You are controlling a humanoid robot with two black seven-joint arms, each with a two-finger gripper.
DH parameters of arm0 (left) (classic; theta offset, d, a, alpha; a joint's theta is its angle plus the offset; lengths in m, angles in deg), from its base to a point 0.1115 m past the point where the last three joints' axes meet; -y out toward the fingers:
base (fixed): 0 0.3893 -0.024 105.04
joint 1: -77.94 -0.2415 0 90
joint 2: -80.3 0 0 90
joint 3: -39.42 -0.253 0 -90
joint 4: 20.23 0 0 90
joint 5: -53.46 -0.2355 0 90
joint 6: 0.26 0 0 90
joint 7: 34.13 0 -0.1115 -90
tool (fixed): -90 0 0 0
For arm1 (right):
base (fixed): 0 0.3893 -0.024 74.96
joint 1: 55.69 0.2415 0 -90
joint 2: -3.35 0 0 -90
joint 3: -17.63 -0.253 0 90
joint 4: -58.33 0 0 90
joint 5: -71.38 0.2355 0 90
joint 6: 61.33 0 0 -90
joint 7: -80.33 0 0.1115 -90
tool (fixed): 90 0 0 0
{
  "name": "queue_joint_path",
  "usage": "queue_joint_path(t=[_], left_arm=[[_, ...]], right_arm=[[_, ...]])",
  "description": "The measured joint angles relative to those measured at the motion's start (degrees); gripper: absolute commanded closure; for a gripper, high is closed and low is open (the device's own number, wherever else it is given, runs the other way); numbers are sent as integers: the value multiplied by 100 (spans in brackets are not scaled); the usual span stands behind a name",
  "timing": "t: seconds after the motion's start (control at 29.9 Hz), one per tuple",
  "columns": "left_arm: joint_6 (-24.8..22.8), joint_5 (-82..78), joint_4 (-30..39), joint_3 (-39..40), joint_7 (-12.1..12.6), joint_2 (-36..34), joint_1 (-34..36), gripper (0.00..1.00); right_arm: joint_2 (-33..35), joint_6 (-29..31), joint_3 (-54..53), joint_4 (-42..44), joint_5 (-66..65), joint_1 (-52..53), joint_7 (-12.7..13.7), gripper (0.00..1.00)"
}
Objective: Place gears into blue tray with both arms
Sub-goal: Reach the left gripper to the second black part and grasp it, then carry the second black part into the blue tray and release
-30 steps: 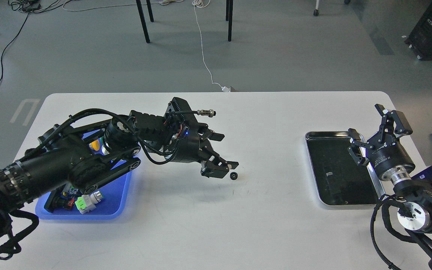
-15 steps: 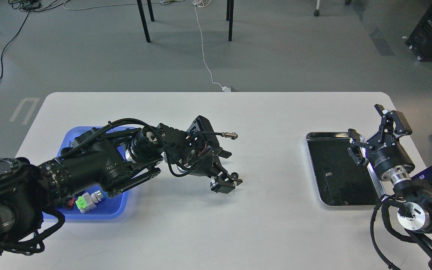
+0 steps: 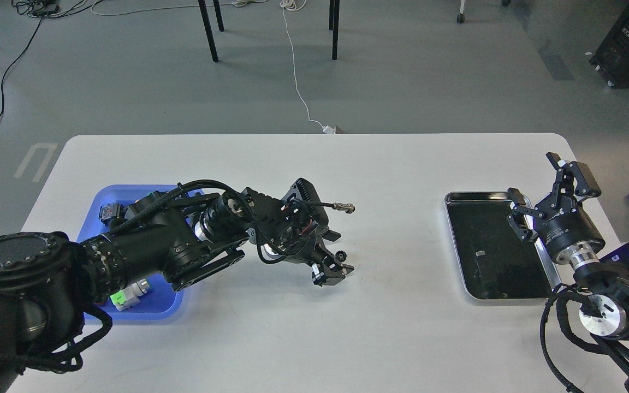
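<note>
A small black gear (image 3: 340,255) lies on the white table near its middle. My left gripper (image 3: 339,260) is low over the table and open, one finger on each side of the gear; I cannot tell whether they touch it. The blue tray (image 3: 153,308) lies at the left, largely covered by my left arm. My right gripper (image 3: 533,177) stands open and empty above the right rim of the silver tray, pointing away from me.
The silver-rimmed tray (image 3: 456,240) with a black inside lies at the right. In the blue tray are push-button switches, one green and white (image 3: 128,295). A cable plug (image 3: 343,207) sticks out from my left wrist. The table's far edge is behind.
My left arm has swung right and down, bringing the open gripper from just left of the gear to around it. More of the blue tray's far-left corner shows. The right arm has not moved.
</note>
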Motion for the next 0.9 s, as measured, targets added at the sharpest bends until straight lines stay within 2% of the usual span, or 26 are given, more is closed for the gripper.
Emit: queue_joint_path(t=[0.07,0.17,0.27,0.37,0.6,0.7,0.9], left_arm=[[3,0,-39,-24,0,41,-1,73],[5,0,-92,-35,0,67,-15,77],[13,2,-132,-35,-1,83,-15,87],[15,2,-142,-36,-2,84,-16,90],[126,-2,-60,-21,2,-8,85,89],[223,-2,374,23,-1,-363,270,89],[250,-2,1991,214,0,-2023,448,88]], right_arm=[[0,0,-3,-3,0,0,0,1],[0,0,-5,-5,0,-6,0,1],[0,-6,-10,-8,0,-7,0,1],[0,-9,-10,-8,0,-8,0,1],[0,-20,-45,-20,5,-15,0,1],[0,-25,-59,-25,8,-17,0,1],[-1,-33,-117,-64,9,-46,0,1]])
